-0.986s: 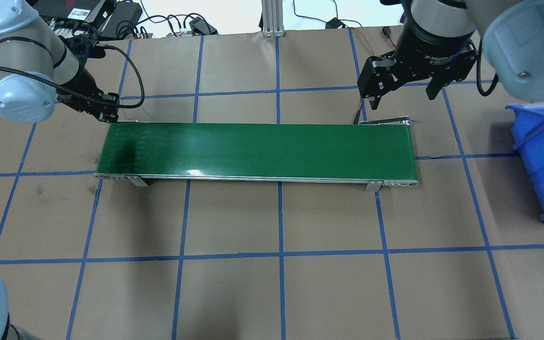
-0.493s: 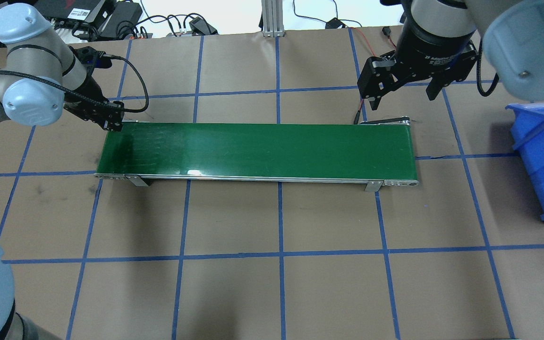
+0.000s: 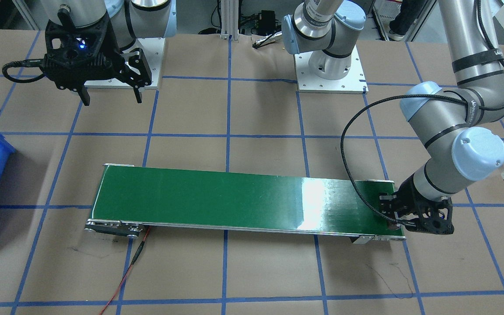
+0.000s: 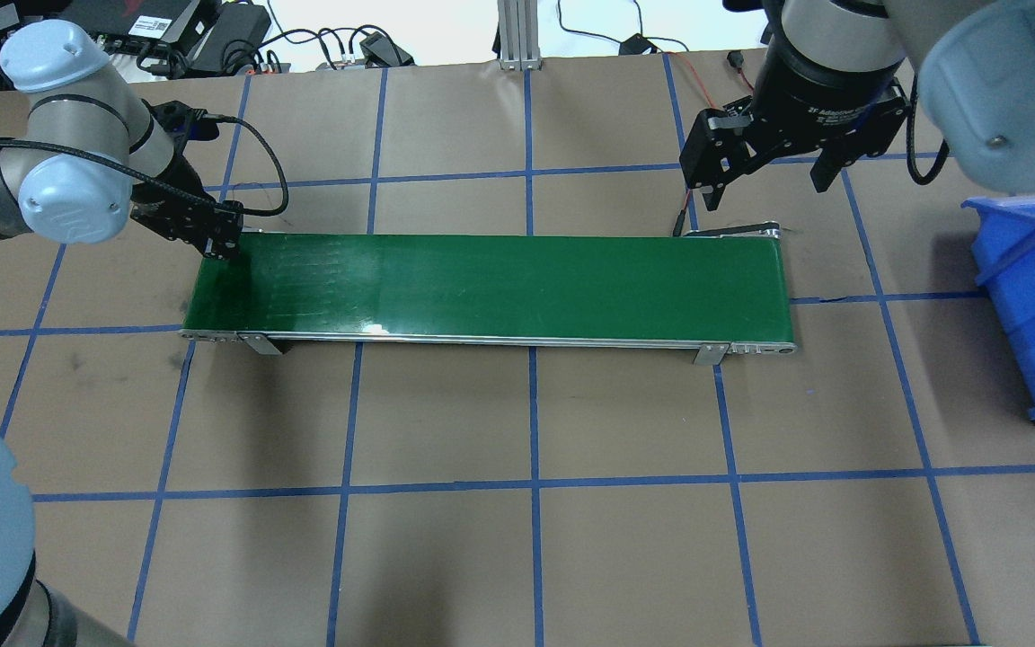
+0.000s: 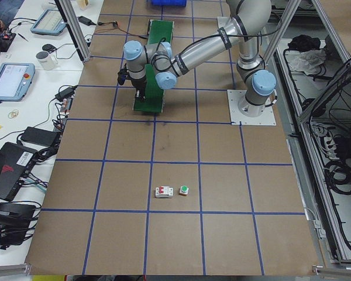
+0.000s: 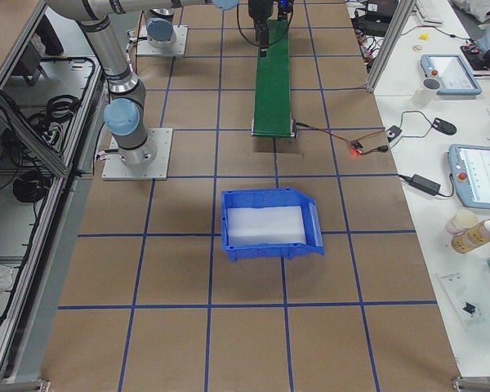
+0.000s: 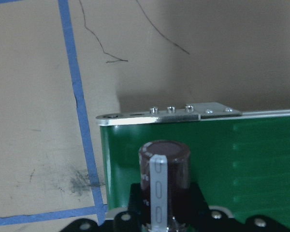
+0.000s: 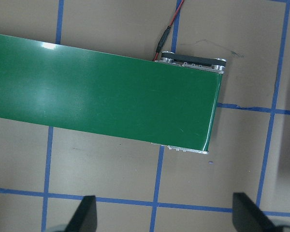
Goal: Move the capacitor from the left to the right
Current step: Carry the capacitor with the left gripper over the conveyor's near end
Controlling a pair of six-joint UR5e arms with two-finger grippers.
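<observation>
On the taped brown table (image 4: 517,557), the left gripper (image 4: 219,243) pinches the capacitor (image 7: 163,176), judged light, rigid and slick-sleeved, by its body over the green belt (image 4: 499,283), while the right gripper (image 4: 756,187) gapes empty.

On the right gripper (image 4: 756,191) — white print, perhaps "2F Adaptive".

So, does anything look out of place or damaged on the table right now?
Nothing stands out. The capacitor is held in the left gripper at the green conveyor belt's end, the belt lies flat, and the right gripper hangs open near the other end.
</observation>
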